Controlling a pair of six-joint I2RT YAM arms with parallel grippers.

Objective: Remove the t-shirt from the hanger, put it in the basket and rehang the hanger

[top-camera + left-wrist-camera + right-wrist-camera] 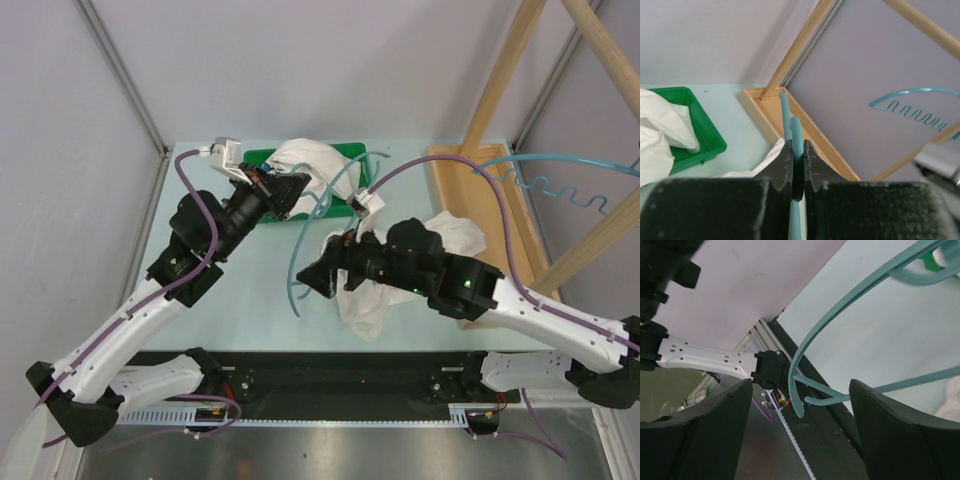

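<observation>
The teal hanger point(298, 262) is a thin curved bar held above the table. My left gripper point(302, 188) is shut on its upper part, and the bar point(796, 131) runs up between the closed jaws point(798, 159). My right gripper point(310, 278) is open around the hanger's lower end point(801, 390), with its fingers point(705, 435) wide apart and touching nothing. The white t-shirt point(368, 298) lies crumpled on the table under my right arm. Its edge shows in the right wrist view point(953, 399) and in the left wrist view point(765, 161). The visible hanger bar is bare.
A green bin point(352, 153) at the back holds another white cloth point(300, 160); both show in the left wrist view point(707, 137). A wooden rack base point(470, 190) and slanted poles stand at the right, with a second teal hanger point(565, 187) on them.
</observation>
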